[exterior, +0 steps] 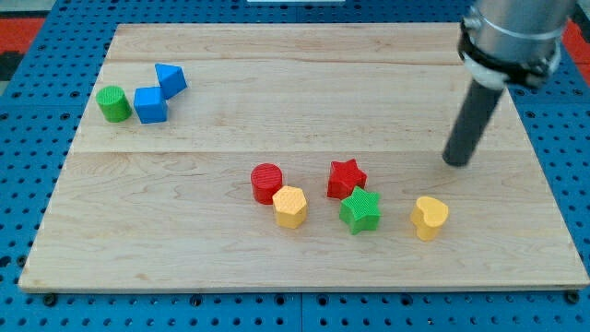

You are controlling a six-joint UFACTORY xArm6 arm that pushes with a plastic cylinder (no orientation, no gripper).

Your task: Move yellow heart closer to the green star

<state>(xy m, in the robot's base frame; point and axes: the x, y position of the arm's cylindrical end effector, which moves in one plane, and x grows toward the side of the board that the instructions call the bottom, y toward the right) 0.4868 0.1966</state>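
Step in hand: approach, as I read it. My tip (455, 162) is down on the bench (277, 83), touching no block, and nothing is being pushed.
Tip position: up and a little to the view's right of the yellow heart (430, 218), with clear wood between them, and well to the right of the red star (346, 178).
Yellow heart: low on the view's right, standing alone, near the green star (359, 210) but apart from it, a gap of bare wood showing between.
Green star: just left of the heart, tucked right under the red star, the two looking as if they touch.
Next move, my call: the tip needs to swing round to the heart's right flank, then slide left, so the heart heads straight at the green star. A push from where it is now would more likely send the heart toward the view's bottom.
Claw: there isn't one, just the bare rod, so no open or closed state to report.
Count, yellow: one heart, one yellow hexagon (289, 206).
Count, red: one star, one red cylinder (266, 182) against the hexagon.
Count, green: one star, one green cylinder (113, 103) far upper left.
Count, blue: two, a blue cube (150, 104) and a blue wedge-like block (171, 79).
Total: eight blocks.
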